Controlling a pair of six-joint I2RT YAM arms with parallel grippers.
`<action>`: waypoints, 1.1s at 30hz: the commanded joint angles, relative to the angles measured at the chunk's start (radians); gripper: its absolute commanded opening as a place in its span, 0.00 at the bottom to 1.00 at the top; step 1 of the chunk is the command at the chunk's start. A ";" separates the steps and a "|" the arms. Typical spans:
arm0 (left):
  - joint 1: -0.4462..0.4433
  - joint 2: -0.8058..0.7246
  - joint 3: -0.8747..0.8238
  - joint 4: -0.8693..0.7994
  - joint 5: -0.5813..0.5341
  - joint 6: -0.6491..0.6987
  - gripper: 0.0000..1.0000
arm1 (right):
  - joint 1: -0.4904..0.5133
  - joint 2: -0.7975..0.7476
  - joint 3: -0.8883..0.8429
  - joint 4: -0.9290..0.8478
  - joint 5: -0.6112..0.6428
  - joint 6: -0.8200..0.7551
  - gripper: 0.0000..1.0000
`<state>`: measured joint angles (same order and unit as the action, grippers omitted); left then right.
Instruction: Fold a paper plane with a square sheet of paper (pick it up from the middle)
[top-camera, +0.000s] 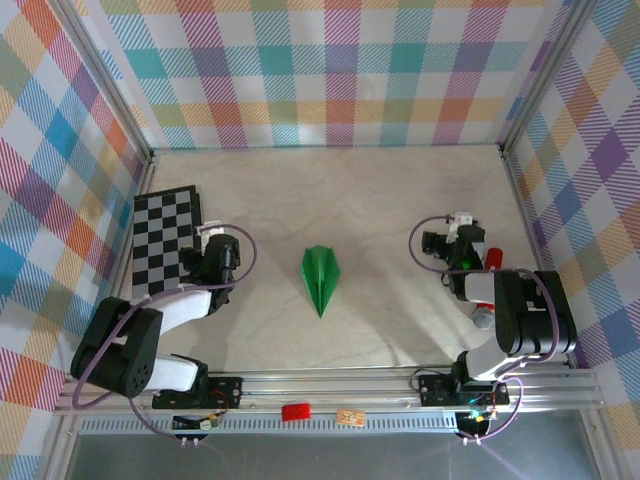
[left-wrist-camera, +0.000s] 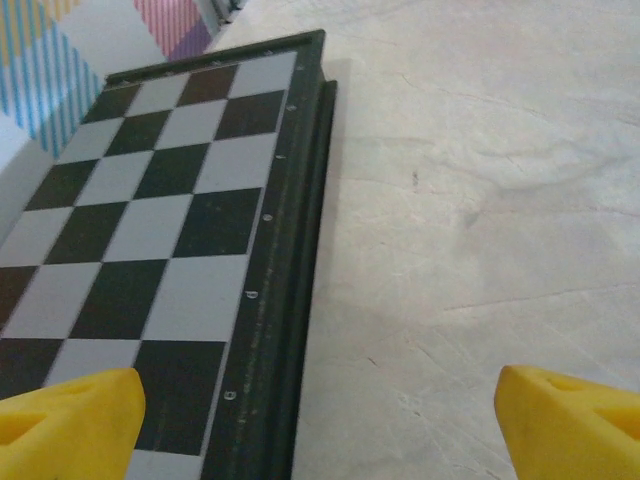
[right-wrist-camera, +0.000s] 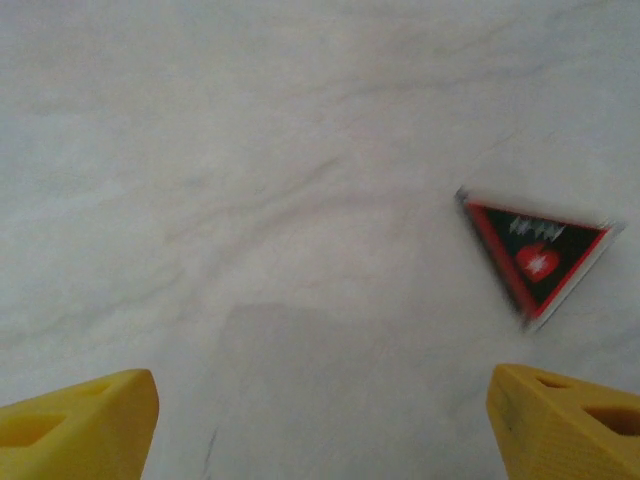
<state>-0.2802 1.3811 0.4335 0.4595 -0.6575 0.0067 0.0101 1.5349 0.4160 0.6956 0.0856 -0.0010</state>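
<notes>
The bright green sheet of paper lies folded into a slim pointed paper plane (top-camera: 320, 278) at the middle of the table, its tip toward the near edge. Neither gripper touches it. My left gripper (top-camera: 210, 245) hovers well to its left, beside the chessboard's right edge. In the left wrist view that gripper (left-wrist-camera: 320, 425) is open, its yellow fingertips (left-wrist-camera: 75, 415) far apart over the board's rim and bare table. My right gripper (top-camera: 452, 240) hangs off to the plane's right. Seen from the right wrist, this gripper (right-wrist-camera: 320, 425) is open, with bare table between its fingers.
A black-and-white chessboard (top-camera: 165, 245) lies at the left; its dark frame (left-wrist-camera: 275, 300) runs under the left gripper. A small red-and-black triangle (right-wrist-camera: 538, 255) lies ahead and right of the right gripper. A red cylinder (top-camera: 492, 258) sits by the right arm. Checked walls enclose the table.
</notes>
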 joint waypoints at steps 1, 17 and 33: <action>0.018 0.052 -0.015 0.263 0.062 0.067 0.90 | 0.004 0.016 -0.008 0.169 -0.106 0.005 0.86; 0.187 0.185 -0.051 0.428 0.417 -0.006 0.91 | 0.002 0.002 -0.015 0.158 -0.036 0.032 0.99; 0.181 0.206 -0.053 0.473 0.367 -0.006 1.00 | 0.002 0.001 -0.016 0.159 -0.036 0.030 0.99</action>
<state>-0.0967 1.5848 0.3885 0.8829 -0.2810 0.0151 0.0116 1.5414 0.4011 0.8223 0.0441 0.0181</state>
